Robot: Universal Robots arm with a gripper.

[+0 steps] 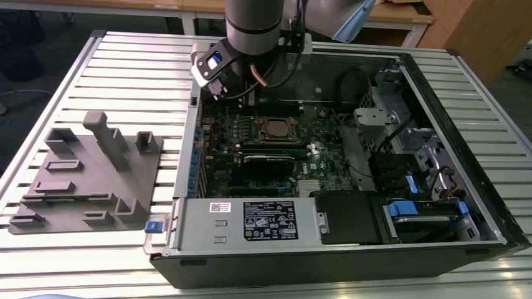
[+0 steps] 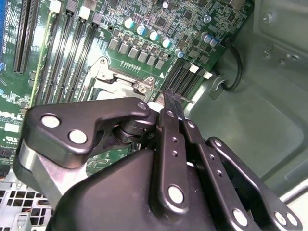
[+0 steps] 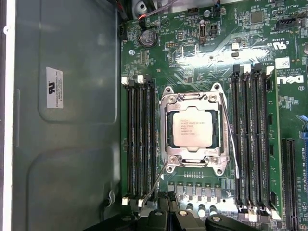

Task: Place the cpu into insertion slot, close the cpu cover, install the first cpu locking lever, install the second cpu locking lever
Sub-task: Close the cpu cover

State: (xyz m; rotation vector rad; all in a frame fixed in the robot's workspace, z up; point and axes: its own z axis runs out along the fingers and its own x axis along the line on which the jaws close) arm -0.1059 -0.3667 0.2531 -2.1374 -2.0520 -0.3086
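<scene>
End effector (image 2: 171,103), a black linkage claw, looks closed in the second wrist view. Its tip touches or sits just beside a thin bare-wire locking lever (image 2: 186,101) that juts free next to the square insertion slot (image 2: 115,79) on the green circuit board (image 2: 144,19). The likely risk is the tip slipping off the springy wire, so that it snaps back or the tip skids onto nearby parts.

In the first wrist view the small square cpu with a dull silver-grey top (image 3: 194,127) sits in the slot, and the thin silver cpu cover (image 3: 195,160) lies flat over it. A second wire lever (image 3: 231,139) runs along the opposite side. A sideways push could bend the near lever past its catch.

In the exterior view the grey arm (image 1: 249,25) reaches steeply down into the open black computer case (image 1: 332,271) on the slatted metal desk (image 1: 124,62).
</scene>
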